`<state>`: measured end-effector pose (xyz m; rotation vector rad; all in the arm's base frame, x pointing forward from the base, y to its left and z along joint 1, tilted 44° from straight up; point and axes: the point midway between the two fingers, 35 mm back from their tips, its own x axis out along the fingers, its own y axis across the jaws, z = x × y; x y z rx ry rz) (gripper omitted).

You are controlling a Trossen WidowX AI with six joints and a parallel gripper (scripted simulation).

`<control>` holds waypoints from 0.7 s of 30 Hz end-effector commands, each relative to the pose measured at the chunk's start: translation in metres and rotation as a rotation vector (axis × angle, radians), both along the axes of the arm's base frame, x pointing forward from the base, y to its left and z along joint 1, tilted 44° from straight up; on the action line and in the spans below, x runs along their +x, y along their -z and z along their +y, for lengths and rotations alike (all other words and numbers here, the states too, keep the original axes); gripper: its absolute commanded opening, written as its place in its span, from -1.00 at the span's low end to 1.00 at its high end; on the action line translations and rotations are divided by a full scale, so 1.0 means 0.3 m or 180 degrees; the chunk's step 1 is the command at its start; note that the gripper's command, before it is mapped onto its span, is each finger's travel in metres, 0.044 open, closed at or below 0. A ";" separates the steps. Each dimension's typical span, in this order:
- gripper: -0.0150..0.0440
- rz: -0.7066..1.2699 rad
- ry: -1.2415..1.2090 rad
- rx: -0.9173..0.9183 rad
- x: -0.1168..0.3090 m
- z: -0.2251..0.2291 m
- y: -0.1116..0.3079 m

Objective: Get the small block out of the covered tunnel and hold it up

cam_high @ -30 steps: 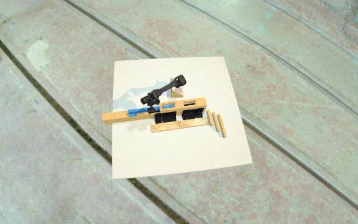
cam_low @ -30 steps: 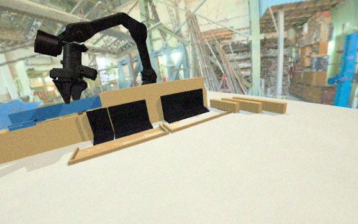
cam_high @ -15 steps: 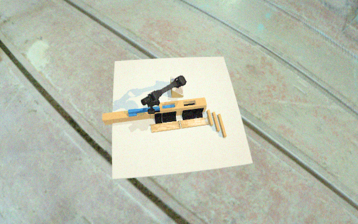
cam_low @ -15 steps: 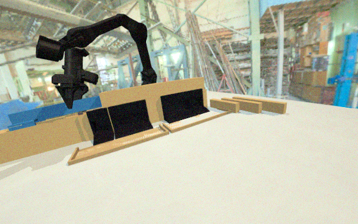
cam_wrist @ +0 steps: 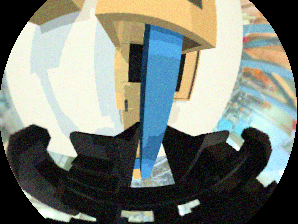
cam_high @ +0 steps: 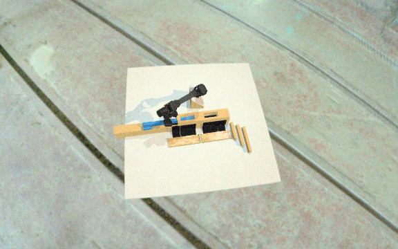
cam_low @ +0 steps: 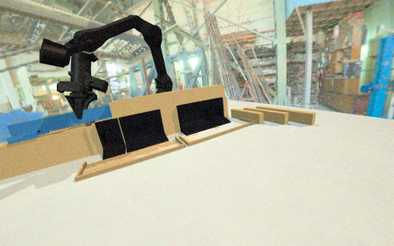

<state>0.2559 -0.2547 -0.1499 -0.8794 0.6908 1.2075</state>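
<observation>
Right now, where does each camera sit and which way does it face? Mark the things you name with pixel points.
Top: high overhead, looking down on the white table (cam_high: pixel 199 169); whole arm shows.
Exterior: low beside the table, looking across it; arm and gripper (cam_low: pixel 79 114) (cam_wrist: pixel 149 124) show.
Wrist: on the arm, looking past the fingers along the blue handle (cam_high: pixel 154 124) (cam_low: pixel 60 124) (cam_wrist: pixel 162 80).
Top and exterior share the three loose rods (cam_high: pixel 241 135) (cam_low: pixel 275 117).

Three rods (cam_high: pixel 241 135) (cam_low: pixel 270 115) lie (neatly enough) beside the tunnel (cam_high: pixel 203 117) (cam_low: pixel 169 99) (cam_wrist: pixel 160 11).

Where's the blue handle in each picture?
Top: left of the middle, poking out of the tunnel.
Exterior: at the left, above the long wooden wall.
Wrist: down the middle, between the gripper's fingers.
Match them by the tunnel: the blue handle enters it every time.
</observation>
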 end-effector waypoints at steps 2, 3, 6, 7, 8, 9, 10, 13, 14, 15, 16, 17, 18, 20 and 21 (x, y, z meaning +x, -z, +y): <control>-0.49 -0.0009 0.0016 0.0016 0.005 0.015 -0.010; -0.49 -0.0008 0.0016 0.0017 0.005 0.021 -0.015; -0.49 -0.0008 0.0018 0.0022 0.006 0.046 -0.034; -0.49 -0.0007 0.0018 0.0024 0.007 0.055 -0.041; -0.49 -0.0007 0.0019 0.0026 0.007 0.063 -0.047; -0.49 -0.0007 0.0020 0.0028 0.007 0.072 -0.053; -0.49 -0.0006 0.0020 0.0030 0.007 0.081 -0.060; -0.49 -0.0005 0.0022 0.0036 0.006 0.108 -0.078; -0.49 -0.0005 0.0022 0.0038 0.005 0.117 -0.084; -0.49 -0.0005 0.0023 0.0040 0.004 0.126 -0.090; -0.49 -0.0004 0.0023 0.0042 0.004 0.135 -0.096; -0.49 -0.0004 0.0024 0.0044 0.003 0.145 -0.102; -0.49 -0.0004 0.0024 0.0046 0.002 0.154 -0.108; -0.49 -0.0003 0.0025 0.0050 0.000 0.171 -0.118; -0.49 -0.0003 0.0025 0.0051 -0.001 0.176 -0.121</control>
